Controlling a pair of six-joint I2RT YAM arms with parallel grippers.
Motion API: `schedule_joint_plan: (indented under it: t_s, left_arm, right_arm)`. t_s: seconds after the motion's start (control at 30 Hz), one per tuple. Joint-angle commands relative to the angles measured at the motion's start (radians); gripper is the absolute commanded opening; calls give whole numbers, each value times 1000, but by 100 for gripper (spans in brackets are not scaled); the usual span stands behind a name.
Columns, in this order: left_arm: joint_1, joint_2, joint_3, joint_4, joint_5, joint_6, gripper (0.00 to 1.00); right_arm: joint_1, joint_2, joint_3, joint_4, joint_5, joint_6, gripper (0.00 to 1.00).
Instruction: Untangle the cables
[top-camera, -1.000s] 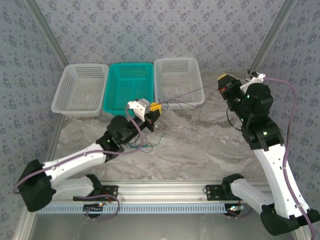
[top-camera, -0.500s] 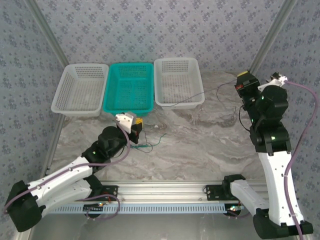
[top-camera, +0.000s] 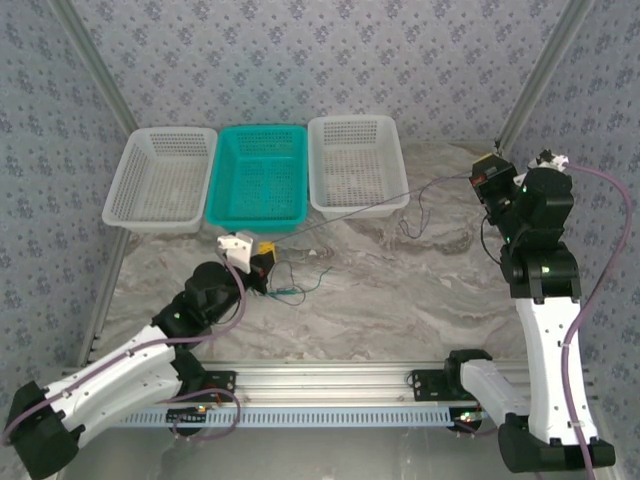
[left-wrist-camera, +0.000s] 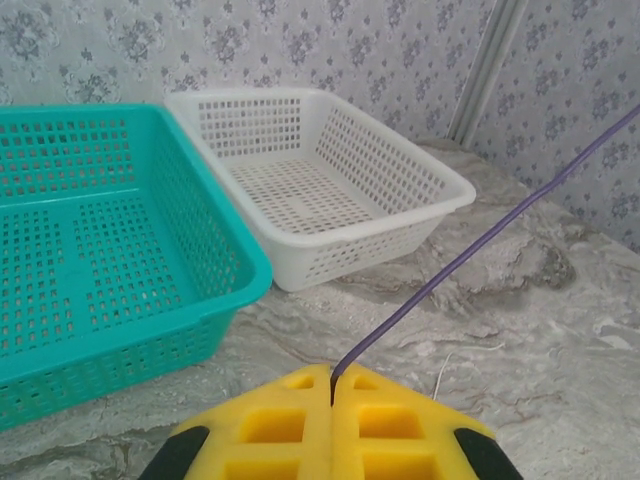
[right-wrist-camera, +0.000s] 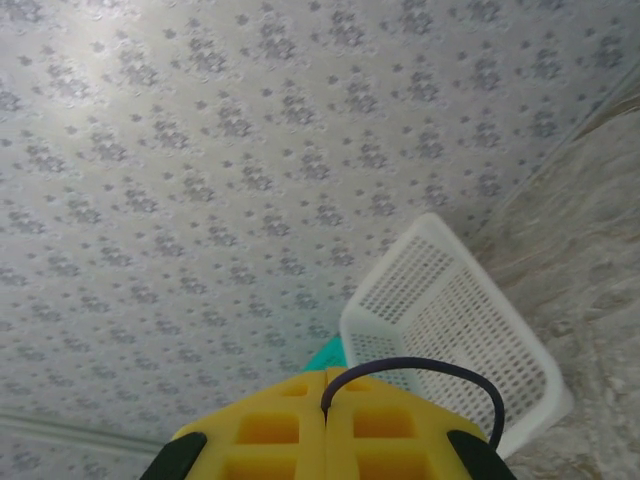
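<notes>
The dark purple cable (left-wrist-camera: 480, 246) leaves the frame at upper right — teal basket (left-wrist-camera: 100, 365) is cut off at left

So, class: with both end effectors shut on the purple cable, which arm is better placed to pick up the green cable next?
Probably left: the left end effector hangs close to the green cable, while the right end effector is far off, past the right-hand white basket.

Marble table (top-camera: 400, 290) holds left white basket (top-camera: 150, 222), teal basket (top-camera: 255, 222), right white basket (top-camera: 358, 208) (one row) and green cable (top-camera: 315, 280)
</notes>
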Motion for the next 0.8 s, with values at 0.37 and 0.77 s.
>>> schedule_joint_plan:
  t_s: [0.37, 0.77]
  left_arm:
    - [19, -9, 0, -80, -14, 27, 56]
    - [22, -61, 31, -140, 16, 35, 99]
  right_arm:
    - [118, 131, 213, 95, -228, -187, 0]
    - [151, 281, 524, 80, -104, -266, 0]
